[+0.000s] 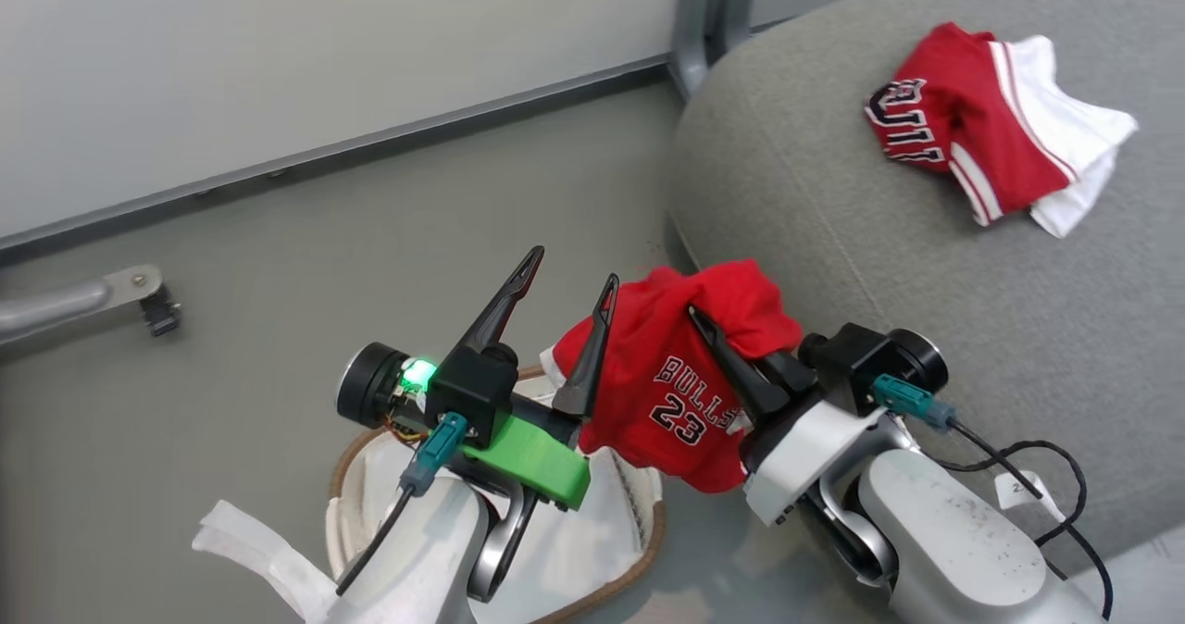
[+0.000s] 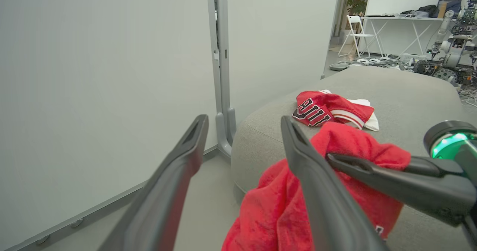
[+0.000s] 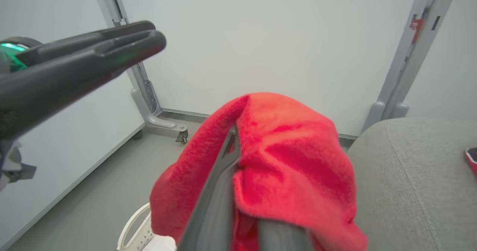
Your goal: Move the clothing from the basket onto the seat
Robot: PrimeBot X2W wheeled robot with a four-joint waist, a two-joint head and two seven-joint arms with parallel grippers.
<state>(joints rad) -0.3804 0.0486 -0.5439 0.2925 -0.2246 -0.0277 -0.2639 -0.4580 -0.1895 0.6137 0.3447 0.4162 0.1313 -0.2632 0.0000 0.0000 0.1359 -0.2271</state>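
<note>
The right gripper (image 1: 713,328) pinches a red Bulls 23 jersey (image 1: 685,393) high over the basket (image 1: 648,531), seemingly to carry it to the grey seat (image 1: 879,263), where another red garment (image 1: 963,133) lies; the left gripper (image 1: 574,268) is spread, empty.

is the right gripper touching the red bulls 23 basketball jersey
Touching: right wrist view shows the red BULLS 23 basketball jersey clamped in the right gripper.
</note>
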